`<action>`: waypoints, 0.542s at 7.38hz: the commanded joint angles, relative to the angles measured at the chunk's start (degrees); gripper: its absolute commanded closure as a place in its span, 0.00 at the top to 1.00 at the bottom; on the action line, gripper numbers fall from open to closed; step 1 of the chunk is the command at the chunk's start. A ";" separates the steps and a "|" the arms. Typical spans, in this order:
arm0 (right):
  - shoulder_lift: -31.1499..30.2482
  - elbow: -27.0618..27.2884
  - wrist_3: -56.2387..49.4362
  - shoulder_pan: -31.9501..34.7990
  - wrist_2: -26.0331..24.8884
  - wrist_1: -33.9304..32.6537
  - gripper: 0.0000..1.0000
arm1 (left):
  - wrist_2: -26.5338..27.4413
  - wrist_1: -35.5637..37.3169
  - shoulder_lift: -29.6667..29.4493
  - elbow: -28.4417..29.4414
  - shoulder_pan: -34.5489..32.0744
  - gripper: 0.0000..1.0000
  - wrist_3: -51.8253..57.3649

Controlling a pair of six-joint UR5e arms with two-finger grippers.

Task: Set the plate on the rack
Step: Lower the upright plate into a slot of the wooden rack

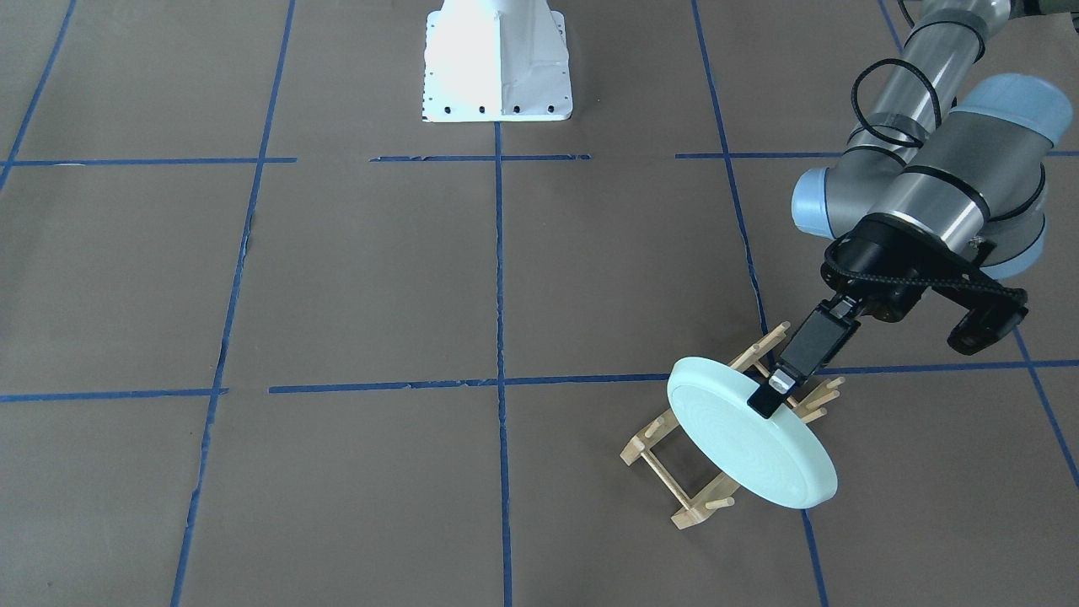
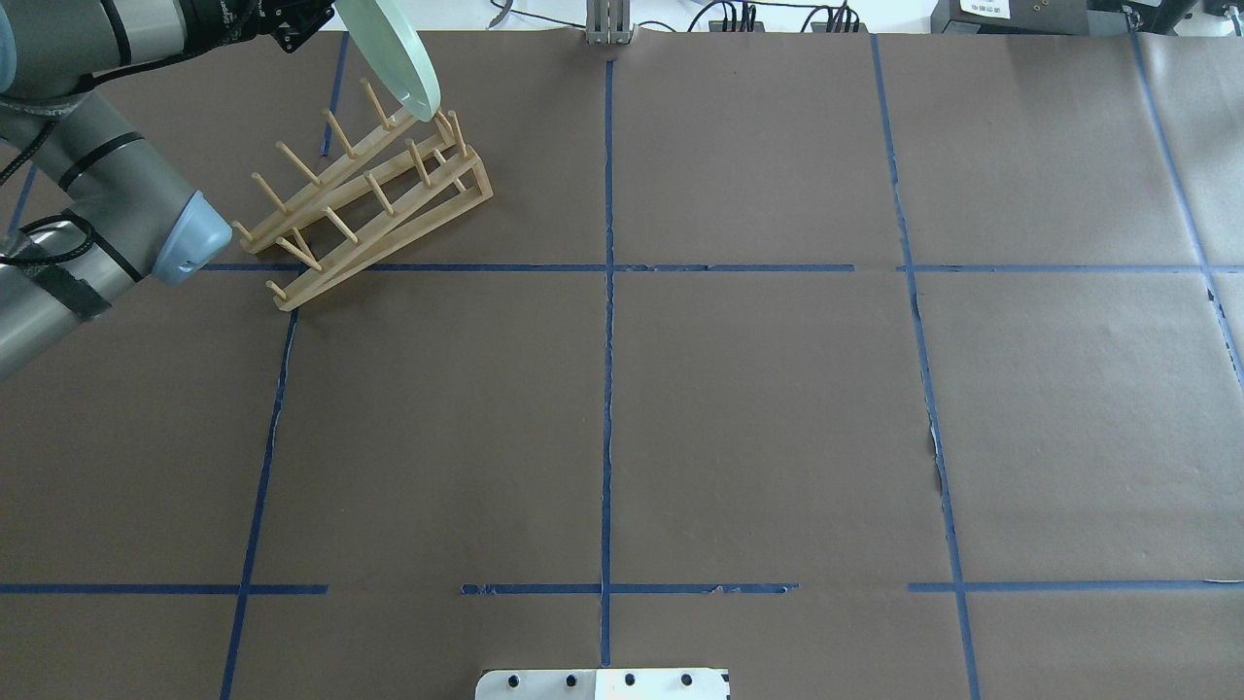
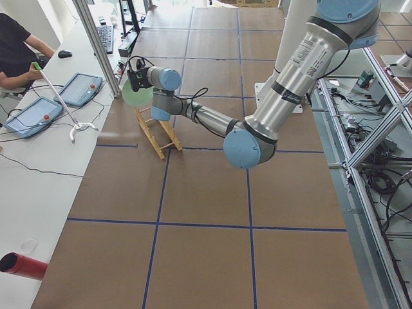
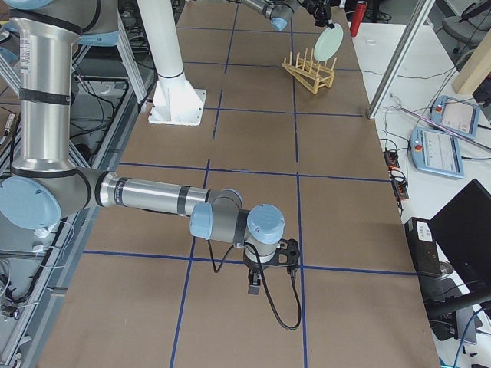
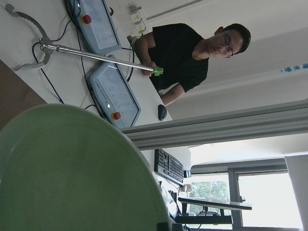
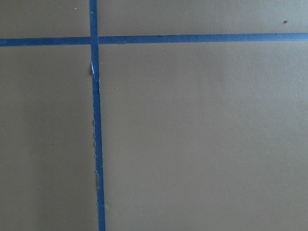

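Pinching the plate by its upper rim in the left fingers, tilted on edge over the rack.

Tilted plate hanging over the far end of the rack, pegs crowding beneath
The plate, clamped in the left gripper, is covering the slots farthest from the robot, and upright pegs are narrowing every gap below. The white base is standing well apart, and the taped table is lying open between.
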 commanded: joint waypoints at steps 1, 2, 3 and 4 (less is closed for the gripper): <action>0.02 -0.06 0.00 -0.07 0.00 0.00 1.00 | 0.82 -0.06 -0.04 1.33 1.02 0.00 0.17; 0.02 -0.06 0.00 -0.07 0.00 0.00 1.00 | 1.27 -0.41 0.05 1.51 1.90 0.00 0.25; 0.02 0.02 0.00 -0.07 0.00 0.00 1.00 | 1.79 -0.41 0.05 1.51 2.43 0.00 0.25; 0.02 0.03 0.00 -0.07 0.00 0.00 1.00 | 1.80 -0.93 0.05 2.47 2.44 0.00 0.52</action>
